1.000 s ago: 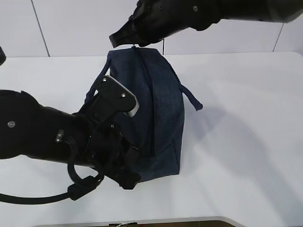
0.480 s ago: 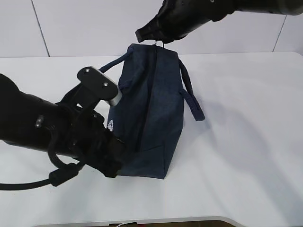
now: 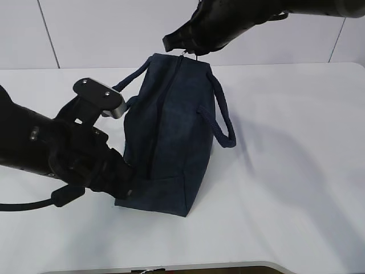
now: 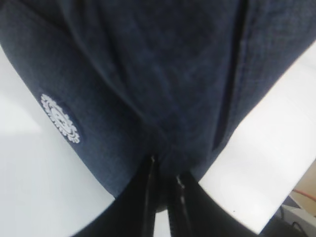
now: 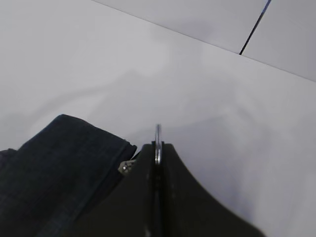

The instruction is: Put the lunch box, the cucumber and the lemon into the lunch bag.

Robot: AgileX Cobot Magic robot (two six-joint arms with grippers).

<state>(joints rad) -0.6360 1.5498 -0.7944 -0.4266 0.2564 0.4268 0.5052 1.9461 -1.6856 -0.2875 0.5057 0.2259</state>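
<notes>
Left gripper [image 4: 163,182] pinched lunch bag [image 3: 171,137] fabric at its low corner; right gripper [image 5: 157,148], reaching from above, clamped the zipper ring [image 5: 158,140].

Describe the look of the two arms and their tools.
Both arms are matte black and bulky. The left arm carries a black block with silver screws and a grey edge, plus a looping black cable. The left tool and right tool have thick, matte black fingers.
</notes>
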